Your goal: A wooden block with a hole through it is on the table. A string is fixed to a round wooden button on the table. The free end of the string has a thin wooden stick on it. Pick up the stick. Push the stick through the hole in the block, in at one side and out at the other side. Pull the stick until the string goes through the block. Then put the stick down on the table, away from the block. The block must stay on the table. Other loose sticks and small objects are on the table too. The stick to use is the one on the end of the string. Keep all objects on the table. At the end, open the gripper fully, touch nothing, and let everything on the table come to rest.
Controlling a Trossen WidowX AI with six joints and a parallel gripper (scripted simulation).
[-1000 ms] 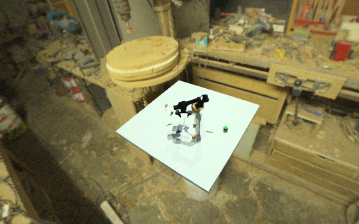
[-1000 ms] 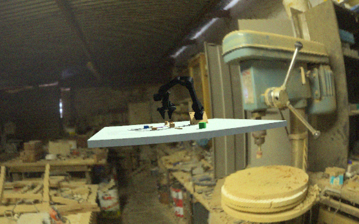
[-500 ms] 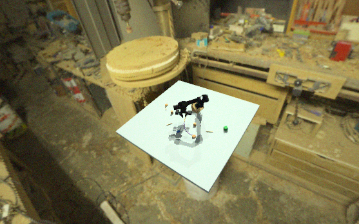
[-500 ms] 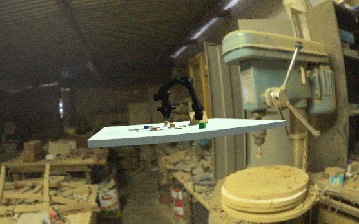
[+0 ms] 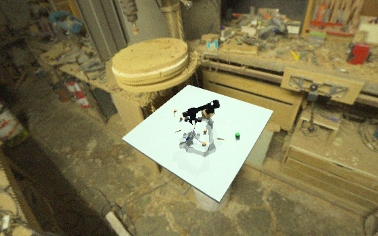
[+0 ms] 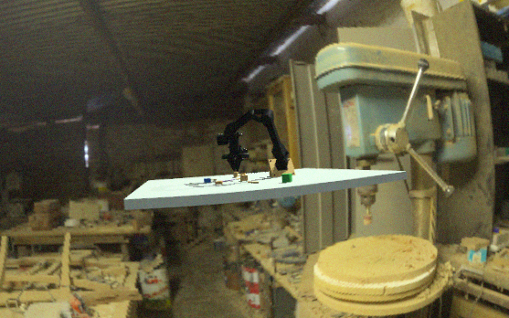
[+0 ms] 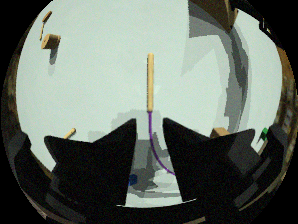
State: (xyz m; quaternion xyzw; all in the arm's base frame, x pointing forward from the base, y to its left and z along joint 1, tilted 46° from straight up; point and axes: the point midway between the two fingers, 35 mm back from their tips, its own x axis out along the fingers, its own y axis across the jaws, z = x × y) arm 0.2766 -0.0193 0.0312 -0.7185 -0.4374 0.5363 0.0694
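Observation:
The wooden stick [image 7: 150,82] [image 5: 193,125] lies on the table below and just ahead of my gripper [image 5: 193,123] [image 6: 237,169] [image 7: 149,121]. The purple string [image 7: 152,142] [image 5: 198,139] runs from its near end between the fingers in the wrist view. My gripper points down, partly open, with nothing between its fingers. The round wooden button [image 5: 203,144] [image 6: 218,183] is hidden behind the right finger in the wrist view. A large tan wooden block [image 5: 207,114] [image 6: 273,169] [image 7: 216,11] stands by the arm's base. Its hole cannot be made out.
A small tan block [image 5: 205,131] [image 6: 244,177] [image 7: 220,132], a blue cube [image 7: 132,179] [image 6: 206,180] and a green cube [image 5: 237,135] [image 6: 287,177] are nearby. A wooden cylinder [image 7: 51,41] and loose sticks [image 5: 178,131] [image 5: 220,138] lie around the gripper.

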